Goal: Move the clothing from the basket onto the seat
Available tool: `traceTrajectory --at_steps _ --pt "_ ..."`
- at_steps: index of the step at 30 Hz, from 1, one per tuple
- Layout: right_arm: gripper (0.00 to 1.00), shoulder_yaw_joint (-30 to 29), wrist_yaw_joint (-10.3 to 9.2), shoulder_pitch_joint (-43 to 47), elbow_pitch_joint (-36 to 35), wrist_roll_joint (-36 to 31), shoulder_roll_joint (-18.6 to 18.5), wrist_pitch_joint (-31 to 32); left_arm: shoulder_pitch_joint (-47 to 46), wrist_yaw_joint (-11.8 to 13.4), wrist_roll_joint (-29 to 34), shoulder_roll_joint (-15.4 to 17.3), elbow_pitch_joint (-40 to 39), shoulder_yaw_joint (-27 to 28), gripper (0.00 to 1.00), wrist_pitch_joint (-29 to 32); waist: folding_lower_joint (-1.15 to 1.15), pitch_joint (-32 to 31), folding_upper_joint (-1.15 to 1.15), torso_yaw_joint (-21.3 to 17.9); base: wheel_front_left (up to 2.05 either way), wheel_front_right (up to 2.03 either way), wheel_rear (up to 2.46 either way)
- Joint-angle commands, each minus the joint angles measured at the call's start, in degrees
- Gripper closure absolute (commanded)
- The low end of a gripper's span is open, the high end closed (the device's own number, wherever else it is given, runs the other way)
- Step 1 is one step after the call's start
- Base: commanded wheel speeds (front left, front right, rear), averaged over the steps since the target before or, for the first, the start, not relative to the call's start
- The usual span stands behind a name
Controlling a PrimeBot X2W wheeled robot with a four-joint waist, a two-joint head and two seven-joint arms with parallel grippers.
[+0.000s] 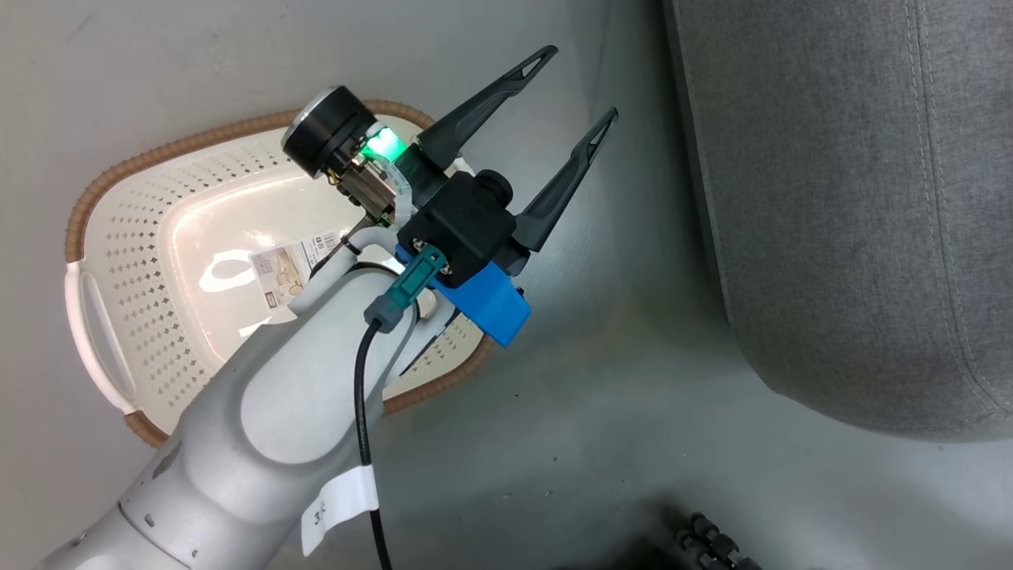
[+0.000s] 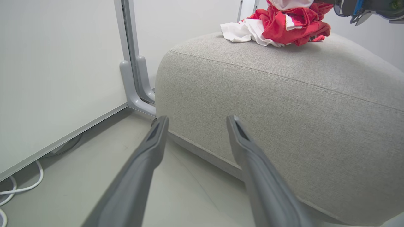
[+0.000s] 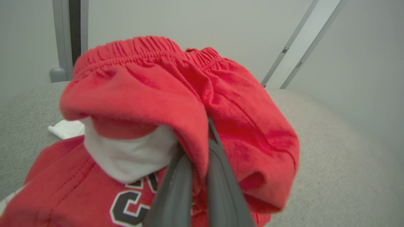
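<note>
Red clothing (image 3: 189, 104) clamped in right claw (image 3: 197, 151), seemingly above seat (image 3: 331, 151) | left claw (image 1: 580, 83) apart

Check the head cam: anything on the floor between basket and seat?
Nothing: in the head view the floor between the basket and the seat is bare. The open left gripper hangs above that gap, holding nothing.

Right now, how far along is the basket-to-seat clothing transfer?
Nearly done. Done: the visible part of the basket holds no clothing; a red-and-white pile lies on the seat. In hand: the right gripper is shut on a red elastic-waist garment over that pile. Remaining: release it. The left gripper is open, empty.
</note>
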Motion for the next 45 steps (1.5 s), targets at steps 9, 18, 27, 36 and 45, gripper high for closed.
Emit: traceTrajectory --at_steps 9,18,27,36,45 --pt "0.0 1.83 -0.01 9.68 -8.74 1.72 0.23 -0.2 1.07 1.08 -1.37 -1.16 1.18 0.13 0.0 -1.88 0.0 -5.49 0.0 0.85 0.0 0.0 0.0" --pt "0.0 5.96 -0.01 22.1 -22.48 3.06 5.17 -0.19 6.14 3.02 -4.86 -3.44 1.64 4.84 0.0 -3.1 0.0 -16.83 0.0 2.78 0.0 0.0 0.0" --pt "0.0 16.77 -0.01 29.08 -29.42 3.95 9.63 -0.19 15.83 5.08 -4.87 -3.69 -2.16 15.95 0.0 -3.08 0.0 -27.35 0.0 7.68 0.0 0.0 0.0" --pt "0.0 25.38 -0.01 33.48 -30.05 5.77 13.03 -0.19 25.37 5.19 -3.19 -4.77 -3.53 26.93 0.0 -3.09 0.0 -34.92 0.0 11.71 0.0 0.0 0.0" --pt "0.0 25.27 -0.01 42.1 -28.15 7.67 14.83 -0.19 34.33 3.31 -0.3 -7.09 -3.98 34.66 0.0 -3.04 0.0 -40.48 0.0 14.37 0.0 0.0 0.0"
